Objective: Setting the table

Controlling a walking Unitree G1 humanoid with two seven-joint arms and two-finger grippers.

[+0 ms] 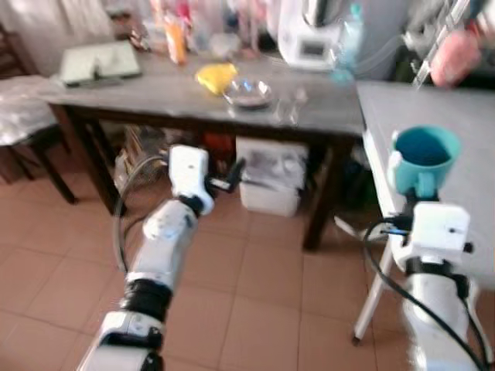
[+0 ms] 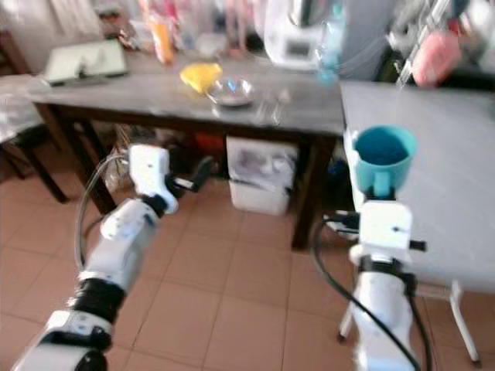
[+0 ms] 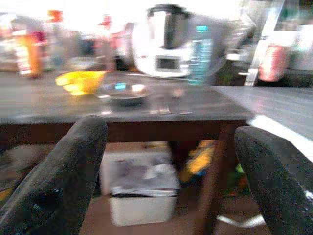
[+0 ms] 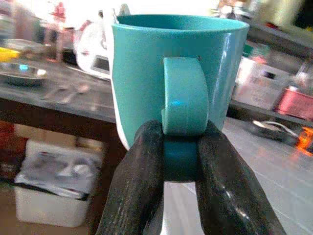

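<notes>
My right gripper (image 4: 179, 149) is shut on the handle of a teal mug (image 4: 171, 73), which it holds upright. In the left eye view the teal mug (image 1: 424, 158) hangs over the near edge of a light grey table (image 1: 464, 124) on the right. My left gripper (image 3: 171, 142) is open with nothing between its fingers. It is held low in front of a dark wooden table (image 1: 155, 97). On that table lie a metal bowl (image 1: 247, 93), a yellow bowl (image 1: 216, 76) and some cutlery (image 1: 290, 104).
A white appliance (image 1: 305, 35), a water bottle (image 1: 348, 42) and several bottles crowd the dark table's back edge, and a flat grey-green tray (image 1: 100, 62) lies at its left. A white bin (image 1: 269, 185) stands under it. A chair (image 1: 23, 116) is far left. The floor is tiled.
</notes>
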